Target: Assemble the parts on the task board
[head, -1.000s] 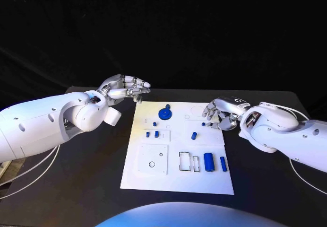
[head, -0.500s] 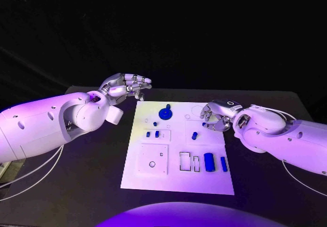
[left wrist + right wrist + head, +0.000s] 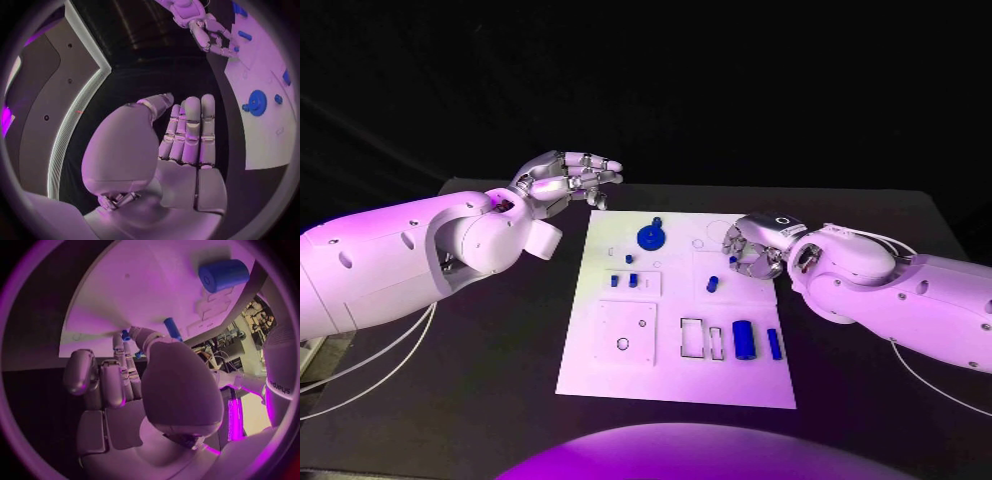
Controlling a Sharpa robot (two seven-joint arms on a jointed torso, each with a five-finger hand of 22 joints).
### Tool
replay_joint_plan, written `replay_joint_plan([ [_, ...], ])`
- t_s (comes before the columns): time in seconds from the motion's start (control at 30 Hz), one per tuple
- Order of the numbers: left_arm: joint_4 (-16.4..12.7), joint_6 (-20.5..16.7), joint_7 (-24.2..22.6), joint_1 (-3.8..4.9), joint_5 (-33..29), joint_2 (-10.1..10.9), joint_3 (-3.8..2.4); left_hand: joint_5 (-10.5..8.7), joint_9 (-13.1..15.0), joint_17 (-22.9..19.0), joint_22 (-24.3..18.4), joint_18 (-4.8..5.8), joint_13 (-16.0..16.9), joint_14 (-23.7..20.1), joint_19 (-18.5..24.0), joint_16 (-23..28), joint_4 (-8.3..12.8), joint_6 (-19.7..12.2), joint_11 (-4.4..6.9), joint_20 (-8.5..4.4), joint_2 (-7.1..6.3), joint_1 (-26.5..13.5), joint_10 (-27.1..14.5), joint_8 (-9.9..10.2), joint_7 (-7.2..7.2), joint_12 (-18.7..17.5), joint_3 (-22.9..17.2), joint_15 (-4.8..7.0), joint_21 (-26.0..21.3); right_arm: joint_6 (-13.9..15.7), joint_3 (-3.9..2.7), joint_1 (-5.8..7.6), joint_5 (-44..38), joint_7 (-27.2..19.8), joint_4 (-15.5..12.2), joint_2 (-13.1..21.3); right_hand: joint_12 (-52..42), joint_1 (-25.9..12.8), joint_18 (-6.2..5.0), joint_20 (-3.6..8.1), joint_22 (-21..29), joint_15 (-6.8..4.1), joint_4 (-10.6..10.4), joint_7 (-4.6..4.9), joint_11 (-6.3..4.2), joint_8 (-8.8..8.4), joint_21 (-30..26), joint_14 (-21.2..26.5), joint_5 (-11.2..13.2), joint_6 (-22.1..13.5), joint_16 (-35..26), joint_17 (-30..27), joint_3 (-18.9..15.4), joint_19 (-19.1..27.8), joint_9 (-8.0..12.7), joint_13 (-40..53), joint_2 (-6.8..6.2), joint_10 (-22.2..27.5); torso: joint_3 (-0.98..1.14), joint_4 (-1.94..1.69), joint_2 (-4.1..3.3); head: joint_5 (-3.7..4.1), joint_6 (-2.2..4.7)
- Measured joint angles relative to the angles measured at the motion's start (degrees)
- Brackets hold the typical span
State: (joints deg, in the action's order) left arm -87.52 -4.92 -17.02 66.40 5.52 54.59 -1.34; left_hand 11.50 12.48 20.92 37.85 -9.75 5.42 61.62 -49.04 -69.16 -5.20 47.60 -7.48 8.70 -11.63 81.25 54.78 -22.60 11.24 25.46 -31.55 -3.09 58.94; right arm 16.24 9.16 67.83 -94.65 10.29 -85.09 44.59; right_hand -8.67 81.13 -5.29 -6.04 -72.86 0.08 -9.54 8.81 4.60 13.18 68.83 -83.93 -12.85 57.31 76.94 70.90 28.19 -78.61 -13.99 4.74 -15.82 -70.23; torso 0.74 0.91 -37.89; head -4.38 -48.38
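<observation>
— While the right hand (image 3: 759, 248) curls over the board's (image 3: 675, 375) right edge, fingertips at a small blue peg (image 3: 126, 335), is it holding it?
— Can't tell (fingers hide contact). A loose pinch could drop or tip it.
— And the left hand (image 3: 568, 180)?
— Empty, fingers curled together, off the board's far corner.

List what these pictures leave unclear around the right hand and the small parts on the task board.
- Right hand, head view: its fingers curl over the task board edge, hiding whether it pinches a small blue peg. In the right wrist view, its thumb covers the contact.
- Small blue pegs, head view: too small to tell if seated or loose.
- Blue cylinder, right wrist view: fisheye bend obscures its slot.
</observation>
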Motion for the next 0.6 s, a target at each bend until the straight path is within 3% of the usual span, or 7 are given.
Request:
replay_joint_plan([
  [0.17, -0.01, 0.23, 0.12, 0.00, 0.04, 0.00, 0.00, 0.00, 0.00, -0.05, 0.00, 0.00, 0.00, 0.00, 0.00, 0.00, 0.16, -0.20, 0.00, 0.00, 0.00, 0.00, 0.00, 0.00, 0.19, 0.00, 0.16, 0.00, 0.00, -0.13, -0.12, -0.12, -0.08, 0.11, 0.19, -0.09, -0.07, 0.00, 0.01, 0.20, -0.74, 0.00, 0.29, -0.19, -0.31, 0.11, 0.50, 0.00, 0.00, 0.19, 0.00, -0.16, 0.61, -0.20, -0.14, 0.22, 0.00, -0.31, 0.02, 0.02, 0.05, -0.13, -0.17],
  [0.37, -0.02, 0.54, 0.29, 0.00, 0.10, -0.02, 0.00, 0.00, 0.00, -0.05, -0.05, 0.01, -0.01, 0.00, 0.00, 0.00, 0.16, -0.19, 0.00, 0.00, 0.00, 0.00, 0.00, 0.00, 0.20, 0.00, 0.15, 0.00, 0.00, -0.23, -0.21, -0.20, -0.22, 0.24, 0.25, -0.18, -0.53, 1.23, 0.01, 0.65, -2.09, -0.43, 1.88, -0.75, -0.82, 1.10, 3.33, 0.01, 0.03, 2.02, 0.44, -0.32, 3.18, -1.48, -0.89, 0.47, 1.23, -1.43, 0.06, 0.04, 0.07, -0.18, -0.24],
  [0.6, -0.02, 0.85, 0.53, 0.00, 0.18, -0.04, 0.00, 0.00, 0.01, -0.05, -0.05, 0.00, -0.01, 0.00, 0.00, 0.00, 0.15, -0.19, 0.00, 0.00, -0.23, -0.22, 0.00, 0.00, 0.19, 0.00, 0.16, 0.00, 0.01, -0.22, -0.33, -0.41, -0.74, 0.55, 0.20, -0.37, -0.78, 1.43, 0.01, 0.82, -2.09, -0.83, 4.11, -1.19, -0.51, 1.88, 4.23, 0.01, 0.47, 3.34, 0.94, -0.56, 5.69, -1.65, -1.78, 0.94, 2.37, -1.75, 0.06, 0.05, 0.08, -0.16, -0.32],
])
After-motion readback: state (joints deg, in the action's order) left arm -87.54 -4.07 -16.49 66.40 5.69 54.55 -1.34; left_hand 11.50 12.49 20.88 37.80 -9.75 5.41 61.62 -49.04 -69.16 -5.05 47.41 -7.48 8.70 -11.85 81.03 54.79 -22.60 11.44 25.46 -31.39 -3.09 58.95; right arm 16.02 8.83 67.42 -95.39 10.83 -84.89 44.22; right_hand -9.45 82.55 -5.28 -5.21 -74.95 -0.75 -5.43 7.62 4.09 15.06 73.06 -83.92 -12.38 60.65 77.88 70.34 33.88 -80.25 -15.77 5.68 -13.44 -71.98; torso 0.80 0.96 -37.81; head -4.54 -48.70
